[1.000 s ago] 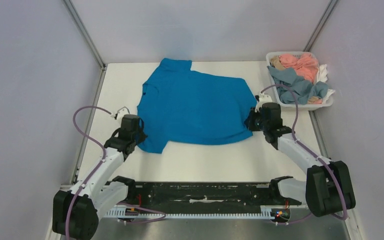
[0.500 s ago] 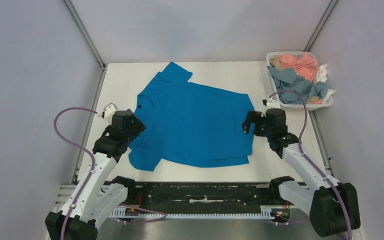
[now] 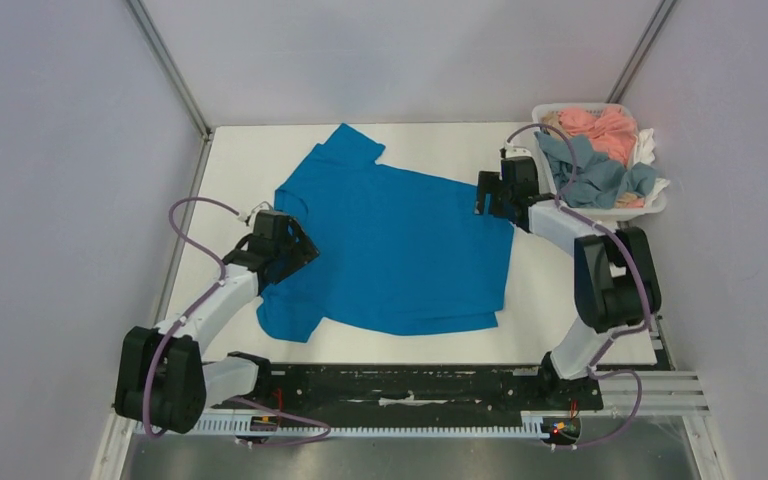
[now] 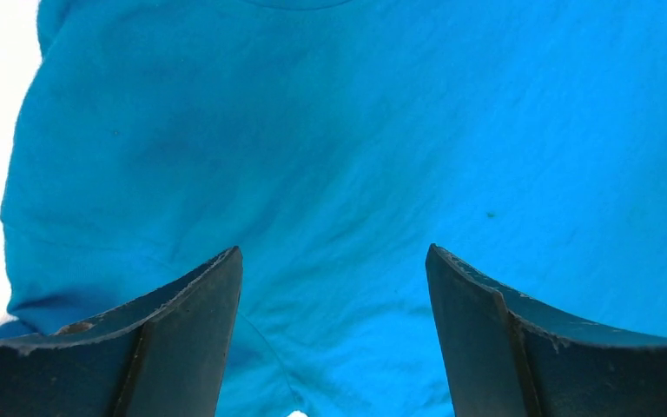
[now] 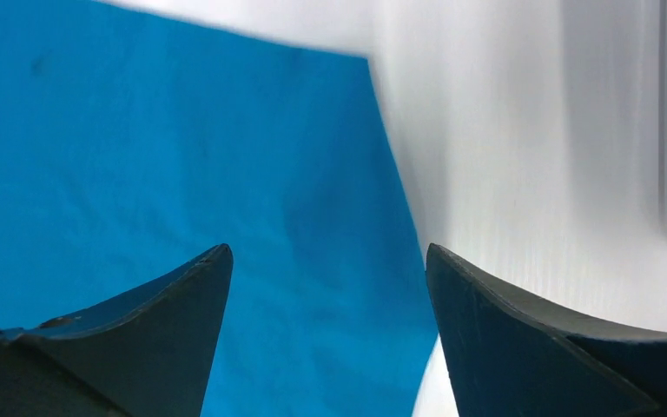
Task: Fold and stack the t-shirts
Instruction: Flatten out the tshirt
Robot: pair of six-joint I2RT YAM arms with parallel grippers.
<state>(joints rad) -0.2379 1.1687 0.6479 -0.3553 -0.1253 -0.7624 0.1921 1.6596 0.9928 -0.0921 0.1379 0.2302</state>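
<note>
Along the near edge, a bare strip of surface [image 3: 560,300] runs between my bases and the closest side of the blue t-shirt [image 3: 400,250]. The shirt lies spread flat in the middle, collar to my left, hem to my right, one sleeve pointing toward me and the other away. It lies as it did half a second ago; both arms have shifted.

My left end effector [image 3: 295,250] has come in from the shirt's left border and now hangs over the cloth beside the collar. In its wrist view the fingers [image 4: 182,339] stand wide apart, released, with only blue fabric [image 4: 356,130] below them and nothing between. I cannot tell whether the tips touch the cloth.

My right end effector [image 3: 487,192] has swung away from the near part of the hem to the shirt's far right corner. Its fingers [image 5: 139,347] are also spread and grasp nothing; the shirt's corner [image 5: 139,156] lies under the left one and white surface [image 5: 504,174] under the right.

Open room remains right of the hem up to the wall, though my right elbow hangs over it. Narrower strips run left of the collar and along the far side.

Farthest off, the basket [image 3: 610,213] sits in the far right corner, just beyond my right end effector, heaped with pink, grey-blue and white clothes [image 3: 600,150].
</note>
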